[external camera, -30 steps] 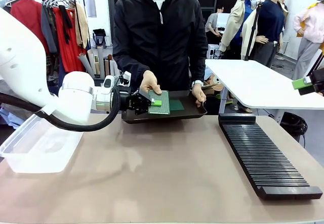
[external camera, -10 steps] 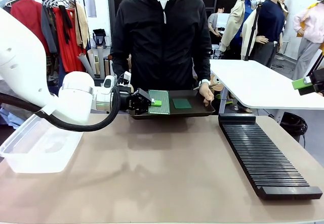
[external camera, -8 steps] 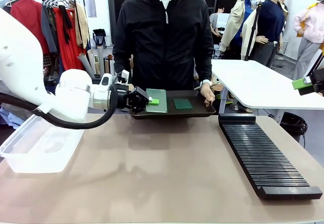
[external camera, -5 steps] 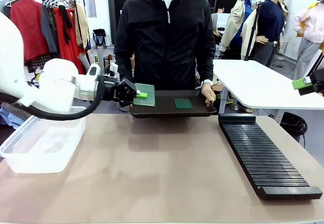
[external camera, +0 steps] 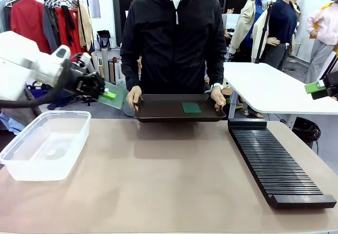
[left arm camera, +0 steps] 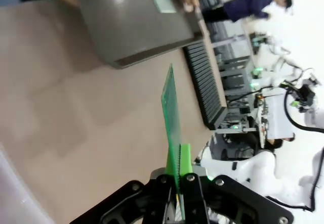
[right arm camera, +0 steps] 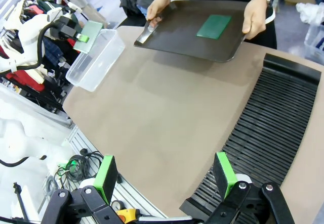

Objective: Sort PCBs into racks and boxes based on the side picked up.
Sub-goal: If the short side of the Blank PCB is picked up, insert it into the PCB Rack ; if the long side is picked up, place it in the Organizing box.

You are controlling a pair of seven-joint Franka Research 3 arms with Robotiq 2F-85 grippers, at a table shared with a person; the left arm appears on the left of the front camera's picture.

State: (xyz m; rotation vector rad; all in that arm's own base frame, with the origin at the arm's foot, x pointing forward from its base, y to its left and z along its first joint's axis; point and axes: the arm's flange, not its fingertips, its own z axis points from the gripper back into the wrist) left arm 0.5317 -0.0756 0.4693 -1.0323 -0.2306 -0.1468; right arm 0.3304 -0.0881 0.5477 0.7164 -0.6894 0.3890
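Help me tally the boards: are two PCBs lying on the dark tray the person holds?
No, a single dark green PCB lies on the tray, right of its middle.

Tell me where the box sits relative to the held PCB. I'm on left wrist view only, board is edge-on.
Observer: Front view has the box on the table at the robot's left side. It is below and slightly left of the PCB gripped in the left hand.
Operator: Which face is showing?
Observer: The side toward the front camera looks light green.
Operator: Right hand?
Observer: The right hand is open with nothing between its fingers, and the rack is ahead of it.
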